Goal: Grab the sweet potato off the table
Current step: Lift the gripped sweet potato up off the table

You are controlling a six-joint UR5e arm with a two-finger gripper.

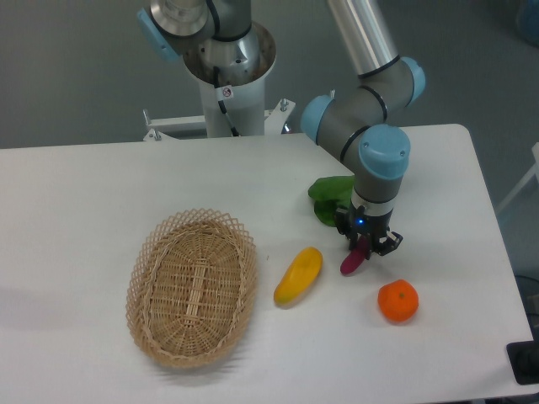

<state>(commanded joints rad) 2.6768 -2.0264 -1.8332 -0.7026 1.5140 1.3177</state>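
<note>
Two fingers of gripper (367, 245) pinched on upper end of sweet potato (354, 259), which lies on table (101, 194) between yellow fruit (298, 275) and orange (397, 300). Risk: off-centre end grip, tapered smooth tuber may pivot or slip on lift.

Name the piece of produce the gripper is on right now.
The purple sweet potato, its upper end under the gripper. The yellow fruit and orange lie clear of it.
</note>
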